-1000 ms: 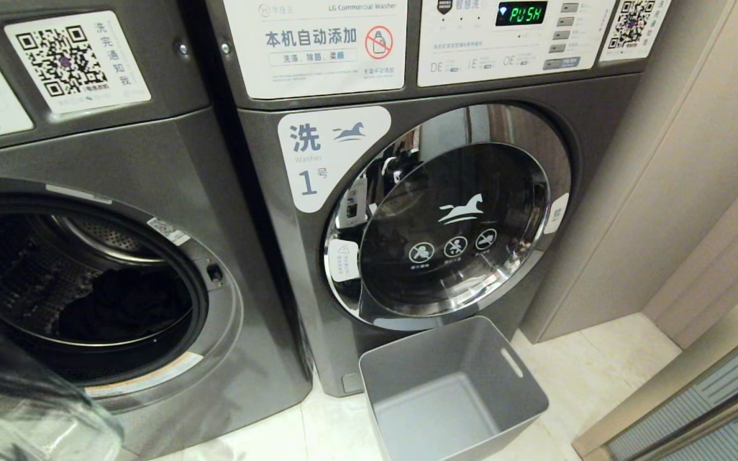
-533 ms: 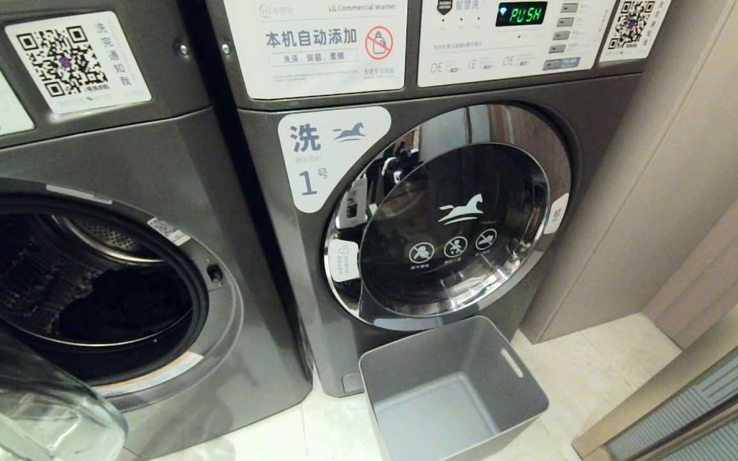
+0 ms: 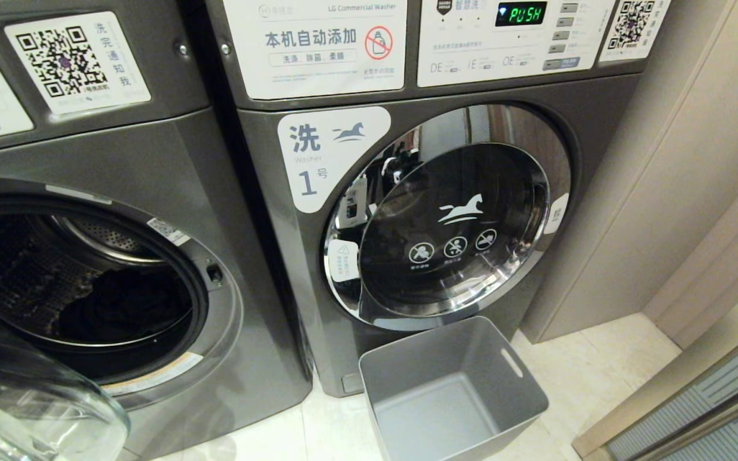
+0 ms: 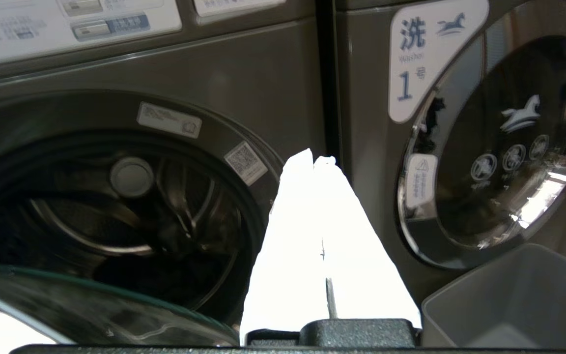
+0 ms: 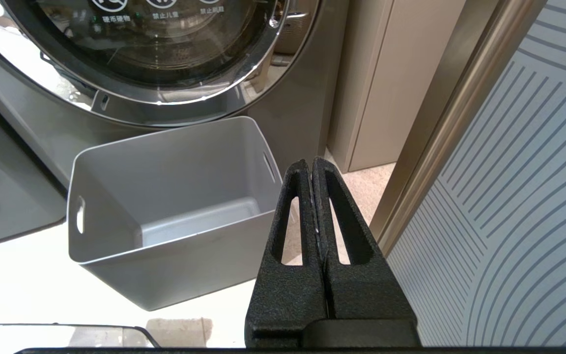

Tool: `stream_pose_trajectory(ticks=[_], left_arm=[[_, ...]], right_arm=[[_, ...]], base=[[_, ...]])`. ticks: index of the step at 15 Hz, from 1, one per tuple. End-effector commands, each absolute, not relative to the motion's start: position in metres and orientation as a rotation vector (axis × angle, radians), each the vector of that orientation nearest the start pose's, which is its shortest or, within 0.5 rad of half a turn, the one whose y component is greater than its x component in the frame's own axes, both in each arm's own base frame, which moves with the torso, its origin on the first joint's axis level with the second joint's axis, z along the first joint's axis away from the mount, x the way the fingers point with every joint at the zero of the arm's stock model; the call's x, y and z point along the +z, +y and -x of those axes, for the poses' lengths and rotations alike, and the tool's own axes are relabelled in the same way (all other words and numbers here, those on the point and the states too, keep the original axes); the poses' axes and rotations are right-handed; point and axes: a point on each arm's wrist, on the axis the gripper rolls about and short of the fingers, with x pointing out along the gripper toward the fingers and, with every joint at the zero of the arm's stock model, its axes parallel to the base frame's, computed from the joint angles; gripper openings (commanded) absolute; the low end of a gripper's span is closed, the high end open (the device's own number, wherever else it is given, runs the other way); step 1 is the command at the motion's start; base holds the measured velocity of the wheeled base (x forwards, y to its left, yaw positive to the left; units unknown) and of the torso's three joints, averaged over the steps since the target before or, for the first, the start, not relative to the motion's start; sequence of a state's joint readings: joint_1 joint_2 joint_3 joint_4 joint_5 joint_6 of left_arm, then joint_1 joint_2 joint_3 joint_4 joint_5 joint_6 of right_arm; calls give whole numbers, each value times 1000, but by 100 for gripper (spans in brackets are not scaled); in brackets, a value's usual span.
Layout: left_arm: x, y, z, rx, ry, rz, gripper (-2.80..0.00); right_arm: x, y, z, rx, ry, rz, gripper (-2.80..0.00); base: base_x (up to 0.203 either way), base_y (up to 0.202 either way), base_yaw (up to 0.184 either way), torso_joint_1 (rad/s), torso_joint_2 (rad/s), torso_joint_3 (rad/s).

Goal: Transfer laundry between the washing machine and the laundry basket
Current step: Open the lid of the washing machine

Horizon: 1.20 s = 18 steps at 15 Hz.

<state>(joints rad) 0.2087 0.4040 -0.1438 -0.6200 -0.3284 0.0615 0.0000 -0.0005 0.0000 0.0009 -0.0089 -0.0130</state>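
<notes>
Left pincer (image 4: 315,160) pressed together, empty, facing the open drum (image 4: 111,216); dark laundry (image 3: 119,307) beyond it; empty basket (image 5: 175,211) beside right pincer (image 5: 311,164), also together.

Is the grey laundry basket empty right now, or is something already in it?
Empty. The head view shows the laundry basket's bare grey floor and inner walls; the right wrist view shows the same bare bottom, no cloth inside.

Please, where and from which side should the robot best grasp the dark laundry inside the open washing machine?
Probably the raised fold of the dark laundry, entering straight through the open washing machine mouth from the front: it lies low in the drum, behind the swung-down glass door.
</notes>
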Motion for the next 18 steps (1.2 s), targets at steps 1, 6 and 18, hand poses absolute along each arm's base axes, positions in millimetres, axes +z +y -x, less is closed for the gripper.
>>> stream_pose_trajectory(ticks=[1, 6, 18], left_arm=[[174, -8, 5, -123, -359, -182, -280], [166, -3, 3, -105, -291, -256, -280], [106, -2, 29, -87, -237, -243, -280]], right_arm=[[75, 0, 23, -9, 0, 14, -280], [75, 0, 23, -9, 1, 12, -280], [75, 0, 23, -8, 1, 12, -280]], base=[[0, 0, 0, 0, 0, 0], [0, 0, 0, 0, 0, 0], [0, 0, 0, 0, 0, 0]])
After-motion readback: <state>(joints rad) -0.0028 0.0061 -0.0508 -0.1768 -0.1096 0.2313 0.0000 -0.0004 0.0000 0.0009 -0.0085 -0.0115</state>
